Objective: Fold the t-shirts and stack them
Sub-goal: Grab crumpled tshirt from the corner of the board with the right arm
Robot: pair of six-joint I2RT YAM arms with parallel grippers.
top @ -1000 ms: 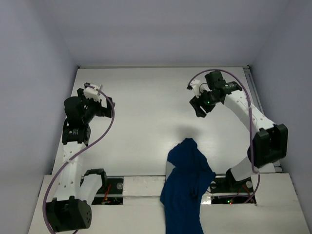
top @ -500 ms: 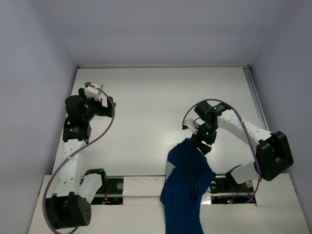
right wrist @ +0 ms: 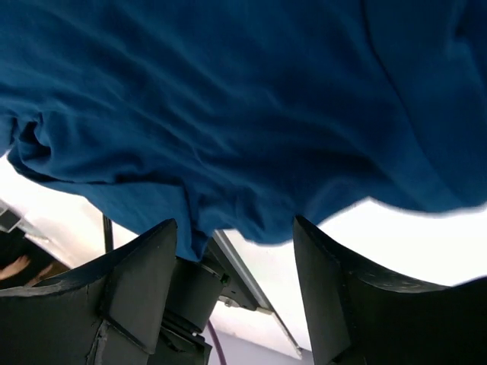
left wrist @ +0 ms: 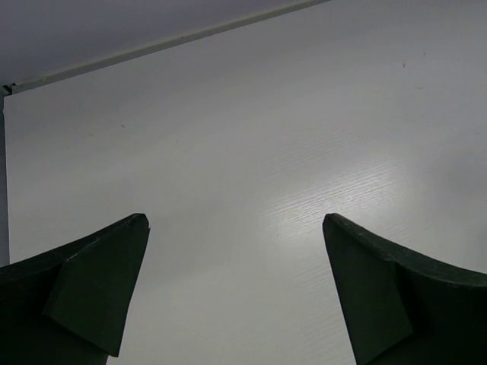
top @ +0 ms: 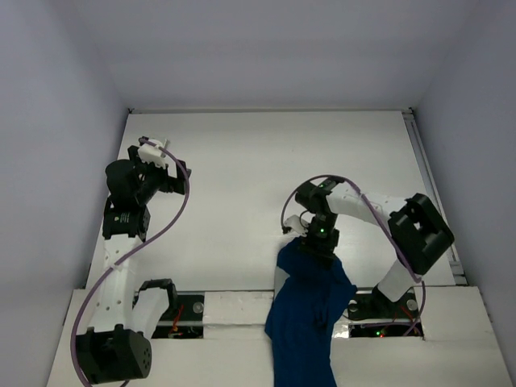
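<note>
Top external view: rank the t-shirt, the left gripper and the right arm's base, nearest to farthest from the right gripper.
1. t-shirt, directly at the right gripper, near centre.
2. right arm's base, near right.
3. left gripper, across the table on the left.

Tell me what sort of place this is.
Probably a robot lab test cell: a white table boxed in by plain pale walls, a left arm and right arm bolted at its near edge, and one blue t-shirt draped there.

No readable text, labels, brand names, numbers or signs appear in any of the views, whether on the worktop, the cloth or the arms.
</note>
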